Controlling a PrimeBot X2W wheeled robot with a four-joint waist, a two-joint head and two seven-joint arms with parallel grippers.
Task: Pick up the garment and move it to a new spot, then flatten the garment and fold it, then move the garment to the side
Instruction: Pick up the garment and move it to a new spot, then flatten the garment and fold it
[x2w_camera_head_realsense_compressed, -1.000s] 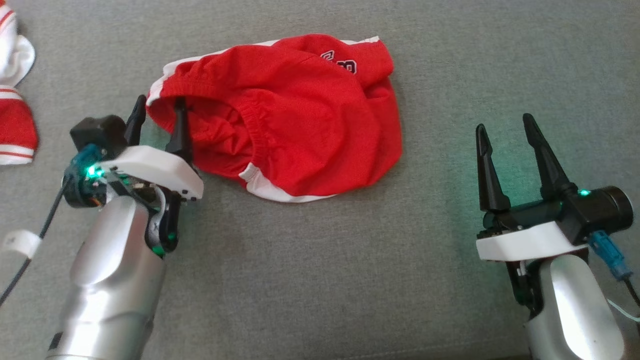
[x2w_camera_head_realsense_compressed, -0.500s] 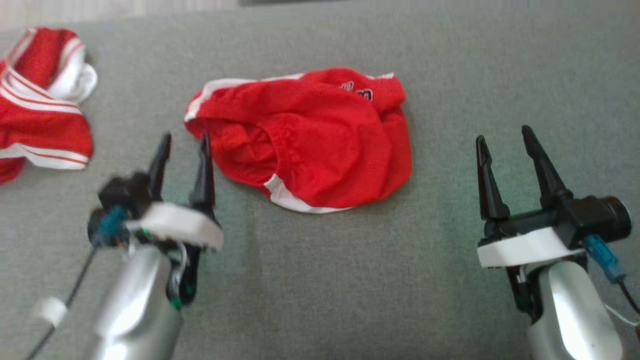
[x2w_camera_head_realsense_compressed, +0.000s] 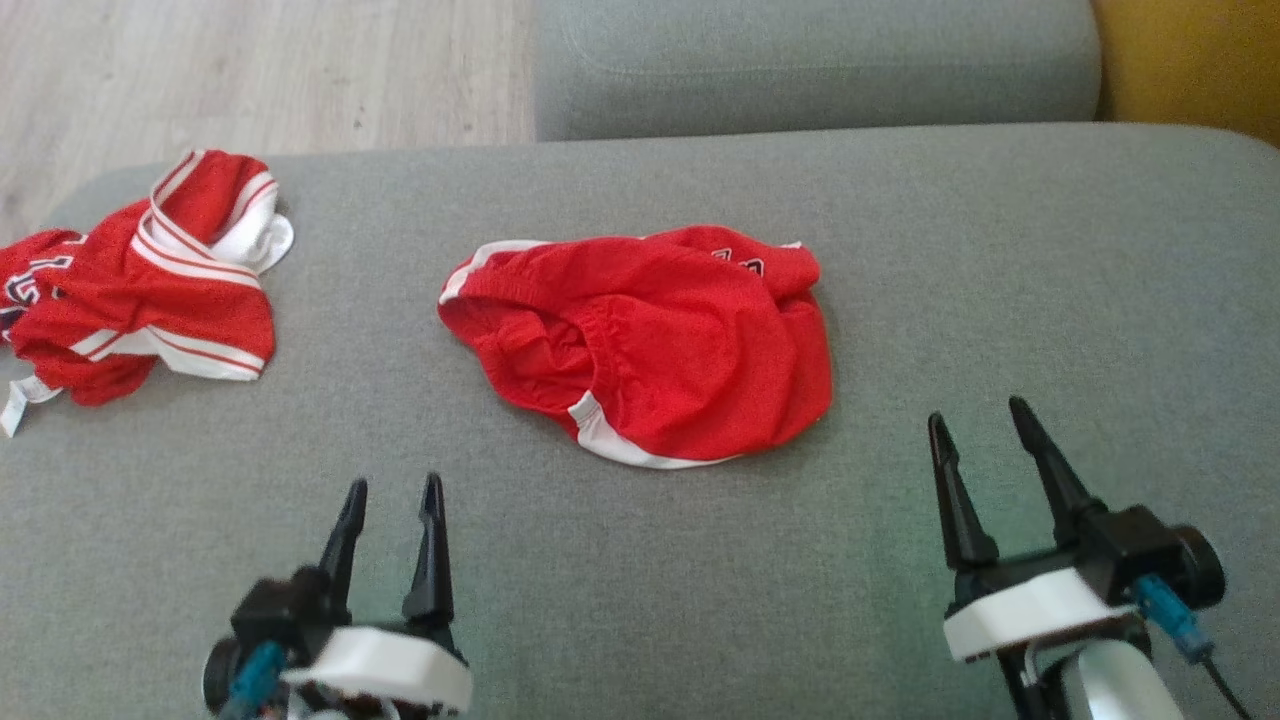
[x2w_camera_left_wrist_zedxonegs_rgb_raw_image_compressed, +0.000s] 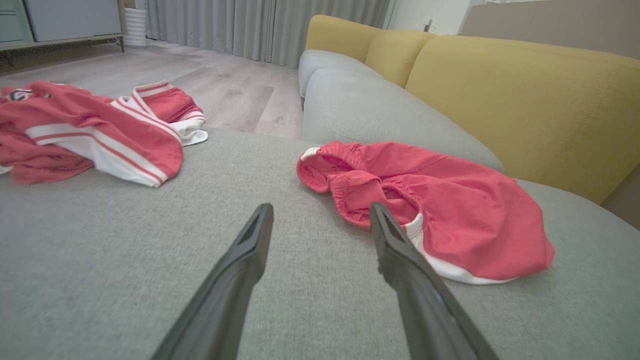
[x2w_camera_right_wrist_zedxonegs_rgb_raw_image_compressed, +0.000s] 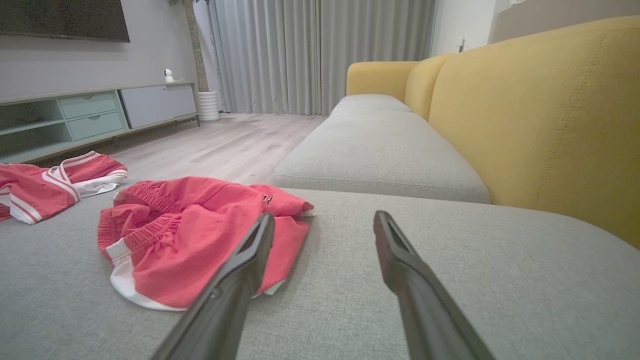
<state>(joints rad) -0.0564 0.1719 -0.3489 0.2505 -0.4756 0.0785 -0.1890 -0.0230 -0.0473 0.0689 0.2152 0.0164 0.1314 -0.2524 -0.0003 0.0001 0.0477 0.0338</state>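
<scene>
Shorts (x2w_camera_head_realsense_compressed: 660, 350) of red cloth with white trim lie crumpled near the middle of the head view, on a grey sofa cushion (x2w_camera_head_realsense_compressed: 950, 260). Their elastic waistband opens toward the lower left, and a small dark print shows at their upper edge. Nothing grips them.

The left gripper (x2w_camera_head_realsense_compressed: 395, 483) sits at the lower left of that frame. Its jaws are spread apart and empty, with the tips pointing up the frame and stopping short of the shorts, a strip of bare cushion between. The right gripper (x2w_camera_head_realsense_compressed: 977, 412) sits at the lower right. Its jaws are likewise wide and empty, below and to the right of the shorts' rounded edge, clear of the cloth.

A red and white jersey (x2w_camera_head_realsense_compressed: 150, 290) lies bunched at the upper left of the head view, near the cushion's edge and well apart from the shorts. A pale wood floor (x2w_camera_head_realsense_compressed: 250, 70) shows above it.

In the left wrist view the shorts (x2w_camera_left_wrist_zedxonegs_rgb_raw_image_compressed: 440, 215) spread right of centre, beyond the left gripper (x2w_camera_left_wrist_zedxonegs_rgb_raw_image_compressed: 321, 207), whose right finger crosses the white trim in the picture. The jersey (x2w_camera_left_wrist_zedxonegs_rgb_raw_image_compressed: 100, 135) lies at the upper left and a yellow backrest (x2w_camera_left_wrist_zedxonegs_rgb_raw_image_compressed: 525, 100) runs along the right.

In the right wrist view the shorts (x2w_camera_right_wrist_zedxonegs_rgb_raw_image_compressed: 200, 235) sit left of centre, partly behind one finger of the right gripper (x2w_camera_right_wrist_zedxonegs_rgb_raw_image_compressed: 324, 215). The jersey (x2w_camera_right_wrist_zedxonegs_rgb_raw_image_compressed: 40, 190) is at the far left.
</scene>
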